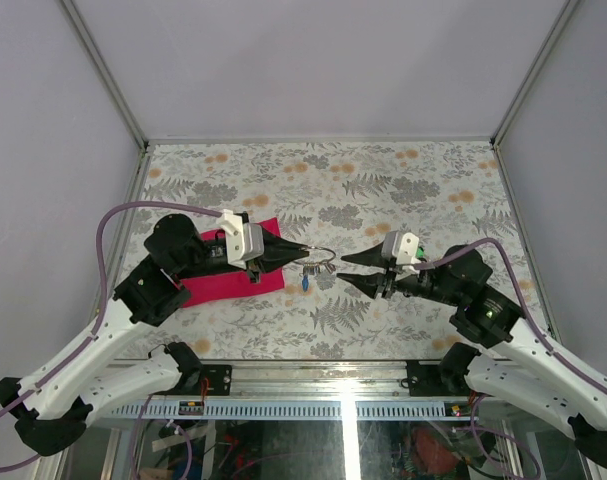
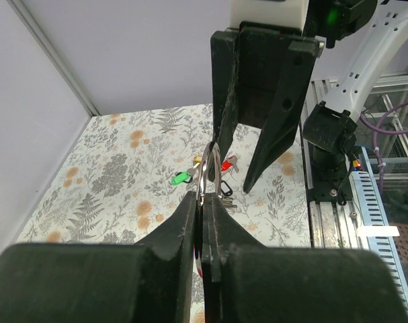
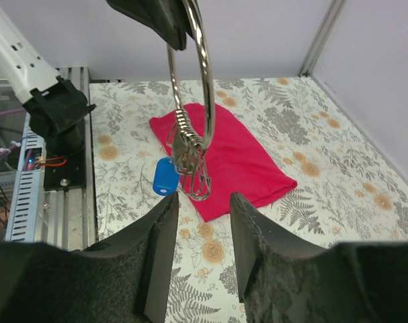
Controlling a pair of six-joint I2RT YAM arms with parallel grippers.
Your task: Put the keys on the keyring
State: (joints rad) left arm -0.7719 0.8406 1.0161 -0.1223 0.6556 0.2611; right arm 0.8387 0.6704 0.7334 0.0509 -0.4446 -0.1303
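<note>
My left gripper (image 1: 305,250) is shut on the keyring (image 1: 323,257), a large silvery loop held above the table; the left wrist view shows the jaws (image 2: 202,196) pinched on its wire (image 2: 210,165). In the right wrist view the keyring (image 3: 205,87) carries a cluster of small rings (image 3: 193,165) and a blue-tagged key (image 3: 166,176) hanging below. A green-tagged key (image 2: 182,177) and a red-tagged key (image 2: 227,163) hang from the keyring too. My right gripper (image 1: 342,271) is open and empty, just right of the ring, fingertips (image 3: 167,222) apart from it.
A magenta cloth (image 1: 228,282) lies under the left arm, also in the right wrist view (image 3: 237,158). The floral table (image 1: 383,190) is enclosed by white walls, with a metal rail (image 1: 313,375) at the near edge.
</note>
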